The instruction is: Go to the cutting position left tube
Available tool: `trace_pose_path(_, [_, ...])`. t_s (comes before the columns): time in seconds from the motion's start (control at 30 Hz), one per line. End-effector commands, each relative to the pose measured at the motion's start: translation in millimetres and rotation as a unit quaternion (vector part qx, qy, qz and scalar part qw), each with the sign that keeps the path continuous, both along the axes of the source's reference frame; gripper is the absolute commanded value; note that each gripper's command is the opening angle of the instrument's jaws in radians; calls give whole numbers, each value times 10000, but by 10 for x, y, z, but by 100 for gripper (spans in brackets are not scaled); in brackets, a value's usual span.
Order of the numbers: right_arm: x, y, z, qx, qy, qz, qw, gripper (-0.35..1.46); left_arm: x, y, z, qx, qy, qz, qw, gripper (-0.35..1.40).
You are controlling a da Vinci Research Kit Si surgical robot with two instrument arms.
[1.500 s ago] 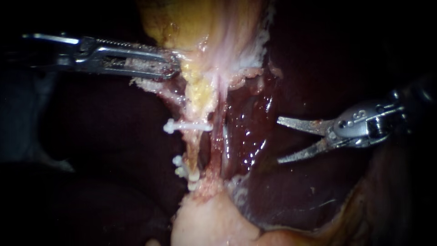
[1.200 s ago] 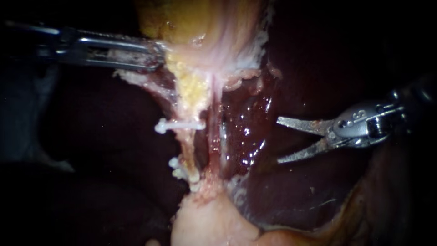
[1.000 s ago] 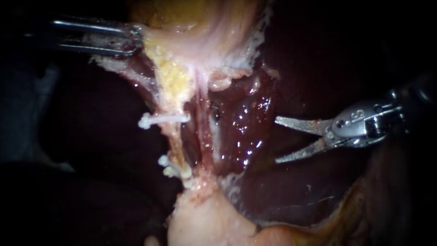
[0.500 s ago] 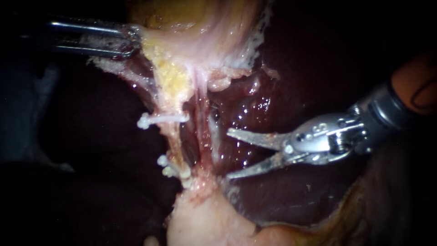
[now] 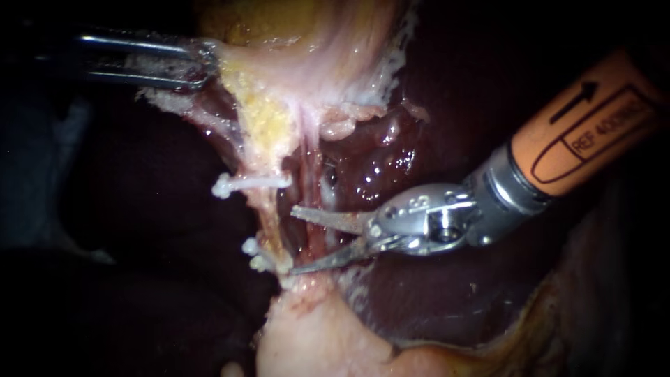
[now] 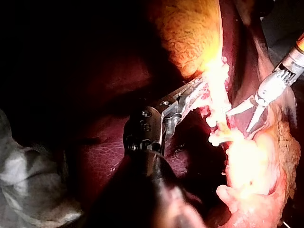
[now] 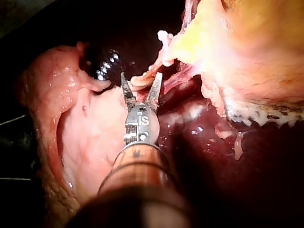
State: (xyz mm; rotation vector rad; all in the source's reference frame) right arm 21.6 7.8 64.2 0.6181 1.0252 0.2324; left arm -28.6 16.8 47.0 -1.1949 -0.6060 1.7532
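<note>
My left instrument (image 5: 199, 63) comes in at the upper left, its jaws shut on the frayed edge of the yellow-pink gallbladder (image 5: 293, 28), holding it taut. Below hang two strands. The left tube (image 5: 269, 202) carries a white clip (image 5: 244, 183) above and more clips (image 5: 259, 257) lower down. The pink right tube (image 5: 310, 174) runs beside it. My right instrument (image 5: 294, 239) has its blades open, reaching across the right tube with the tips at the left tube, between the upper and lower clips. In the right wrist view a pale strand lies between the open blades (image 7: 141, 83).
Dark wet liver (image 5: 391, 167) lies behind and to the right of the tubes. A pale lump of tissue (image 5: 307, 342) sits below the lower clips. The right instrument's orange shaft (image 5: 586, 126) crosses the upper right.
My right instrument has moved left from over the liver to the tubes, its blades staying open. Earlier, the left instrument pulled the gallbladder edge left and up, then held still.
</note>
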Motion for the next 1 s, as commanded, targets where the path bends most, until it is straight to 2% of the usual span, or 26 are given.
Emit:
trace_pose_path(0.03, [0,1,4,19,-19,-37,10000,135,0,0,0,0,-6,8,10000,-35])
trace_pose_path(0.2, [5,12,20,37,-11,-92,10000,135,-1,-1,1,-3,-4,6,10000,-35])
trace_pose_path(0.37, [15,15,29,14,80,-204,9998,135,-2,-2,2,-3,-9,14,10000,-35])
trace_pose_path(0.6, [39,10,33,61,467,-414,9980,133,-4,-1,2,-4,-7,10,10000,-35])
trace_pose_path(0.77, [55,2,35,64,559,-526,9970,131,-4,-1,2,-4,-6,8,10000,-35])
trace_pose_path(1.0, [77,-6,30,231,707,-414,9964,130,-5,-1,3,-5,-5,7,10000,-35])
